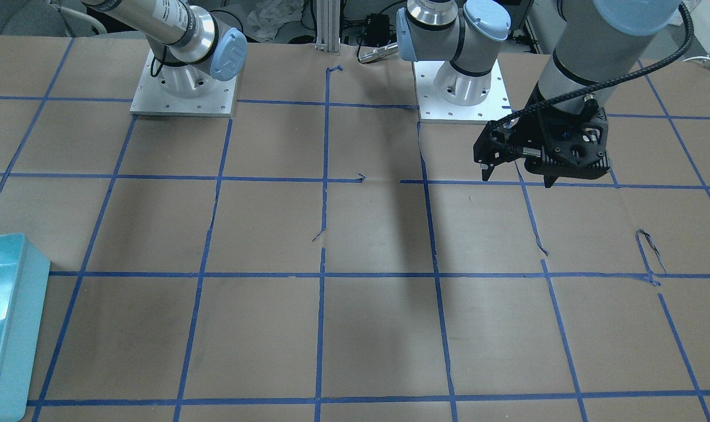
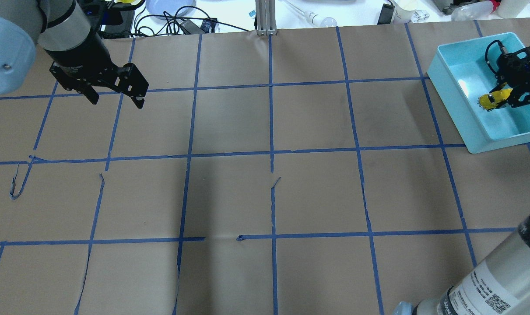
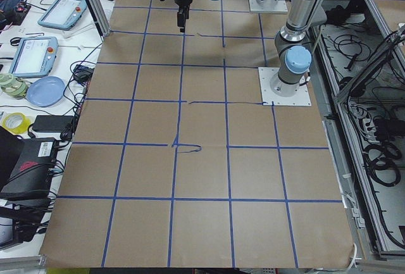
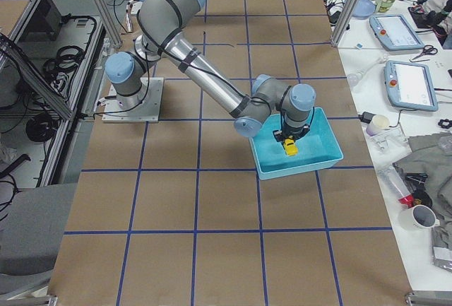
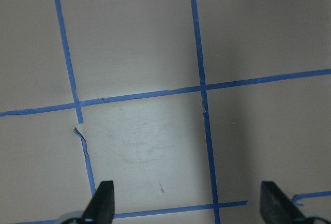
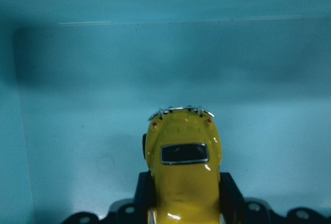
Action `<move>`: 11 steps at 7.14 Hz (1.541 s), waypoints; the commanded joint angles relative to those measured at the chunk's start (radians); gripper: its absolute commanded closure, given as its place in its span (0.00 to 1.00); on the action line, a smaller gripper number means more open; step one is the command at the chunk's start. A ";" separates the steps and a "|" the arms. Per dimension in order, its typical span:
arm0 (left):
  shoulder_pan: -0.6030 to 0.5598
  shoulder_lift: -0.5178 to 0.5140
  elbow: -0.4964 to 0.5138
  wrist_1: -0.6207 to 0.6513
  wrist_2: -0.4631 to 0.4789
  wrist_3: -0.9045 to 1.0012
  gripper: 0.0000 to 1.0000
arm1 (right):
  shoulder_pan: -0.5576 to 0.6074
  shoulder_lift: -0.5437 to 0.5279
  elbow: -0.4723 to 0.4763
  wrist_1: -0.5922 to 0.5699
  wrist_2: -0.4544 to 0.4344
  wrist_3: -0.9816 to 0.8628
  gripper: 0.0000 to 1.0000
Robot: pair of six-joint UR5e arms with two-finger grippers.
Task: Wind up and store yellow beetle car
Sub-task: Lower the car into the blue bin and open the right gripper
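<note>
The yellow beetle car [image 2: 493, 99] is a small glossy toy inside the light-blue bin [image 2: 455, 111] at the far right. My right gripper [image 2: 504, 96] reaches down into the bin and is shut on the car. In the right wrist view the car [image 6: 183, 162] sits between the black fingers [image 6: 229, 188] over the bin floor [image 6: 103, 105]. The exterior right view shows the car [image 4: 289, 148] low in the bin [image 4: 296, 172]. My left gripper [image 2: 114, 99] is open and empty above the paper at the far left; it also shows in the left wrist view [image 5: 189, 203].
Brown paper with a blue tape grid [image 2: 271, 153] covers the table, torn in places. The bin's corner [image 1: 20, 293] shows at the front-facing view's left edge. Cables, a plate and tablets lie beyond the far table edge [image 2: 168, 8].
</note>
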 commanded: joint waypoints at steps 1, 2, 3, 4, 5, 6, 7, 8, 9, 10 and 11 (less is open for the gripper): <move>0.000 0.001 0.001 0.000 0.004 0.000 0.00 | -0.006 -0.043 0.084 -0.009 -0.001 -0.012 0.94; 0.000 0.001 0.001 0.000 0.004 0.002 0.00 | -0.018 -0.080 0.122 -0.012 0.000 -0.006 0.94; 0.000 0.001 -0.001 -0.002 0.004 0.000 0.00 | -0.024 -0.088 0.124 -0.015 0.000 -0.009 0.92; 0.000 0.001 -0.001 -0.002 0.004 0.000 0.00 | -0.034 -0.080 0.130 -0.033 0.005 -0.014 0.85; 0.000 0.001 -0.001 -0.002 0.006 0.002 0.00 | -0.035 -0.067 0.132 -0.047 0.008 -0.012 0.84; 0.000 0.001 -0.001 0.000 0.004 0.000 0.00 | -0.035 -0.038 0.130 -0.108 0.016 -0.012 0.67; 0.000 0.001 0.001 0.000 0.004 0.000 0.00 | -0.035 -0.034 0.132 -0.112 0.013 -0.011 0.56; 0.000 0.000 0.001 0.000 0.004 0.000 0.00 | -0.035 -0.036 0.132 -0.109 0.013 -0.008 0.01; 0.000 0.000 0.001 0.000 0.003 0.000 0.00 | -0.035 -0.040 0.130 -0.106 0.013 -0.005 0.00; 0.000 0.000 0.001 0.000 0.003 0.000 0.00 | -0.034 -0.074 0.126 -0.089 0.017 0.006 0.00; 0.000 -0.002 0.002 0.000 0.001 0.000 0.00 | -0.034 -0.123 0.126 0.030 0.090 0.079 0.00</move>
